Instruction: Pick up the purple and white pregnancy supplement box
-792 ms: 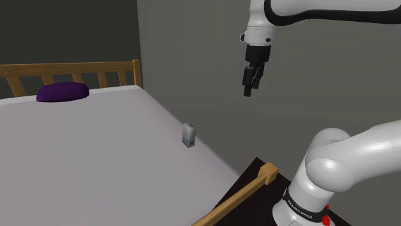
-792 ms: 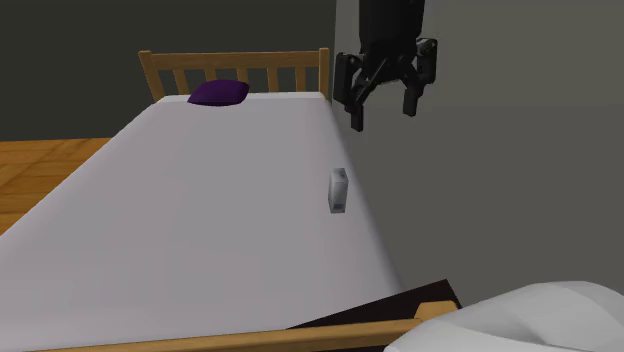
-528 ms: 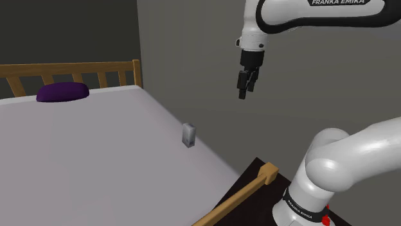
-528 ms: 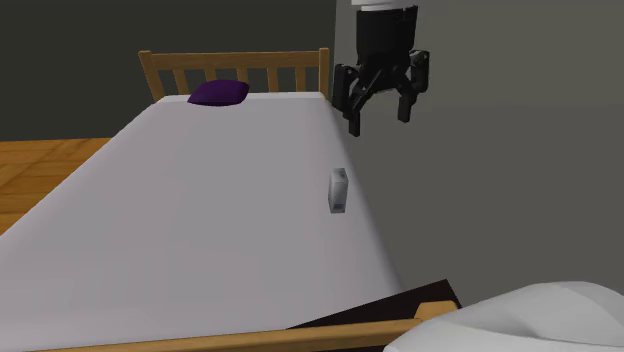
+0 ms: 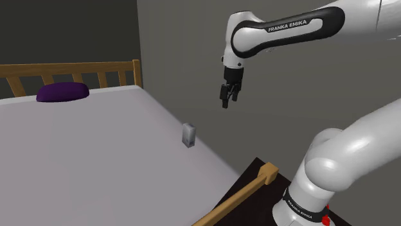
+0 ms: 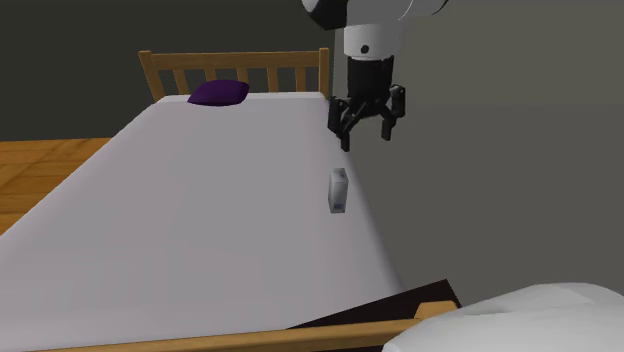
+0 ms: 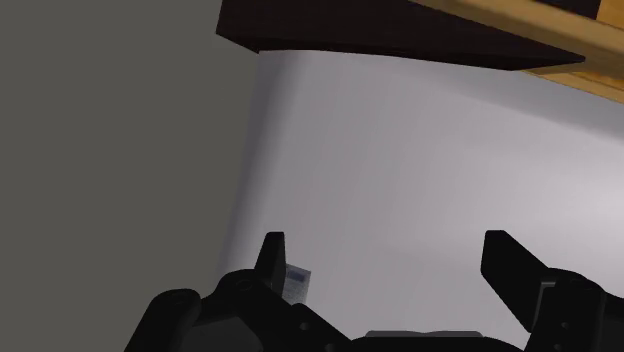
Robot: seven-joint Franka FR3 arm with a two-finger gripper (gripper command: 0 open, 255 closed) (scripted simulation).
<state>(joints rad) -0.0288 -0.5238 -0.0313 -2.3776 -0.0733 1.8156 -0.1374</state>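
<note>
A small pale grey box (image 5: 188, 135) with a bluish label stands upright near the bed's edge; it is also seen from the second exterior camera (image 6: 338, 190). My black gripper (image 5: 227, 99) hangs in the air above the box and off to the shoulder view's right, fingers spread open with nothing between them. In the second exterior view the gripper (image 6: 366, 131) hovers just above the box and slightly to its right. Through the wrist camera the box (image 7: 296, 282) peeks out beside one fingertip (image 7: 272, 252), and the gripper (image 7: 390, 255) stands wide open.
The box rests on a wide pale bed surface (image 5: 83, 154) with a wooden headboard (image 5: 96, 70) and a purple pillow (image 5: 62, 92). A wooden footboard rail (image 5: 244, 192) and a dark block (image 5: 254, 176) lie near the stand. Grey wall is behind.
The gripper has moved down and toward the shoulder view's left, closer to the box, staying open. The box has not moved.
</note>
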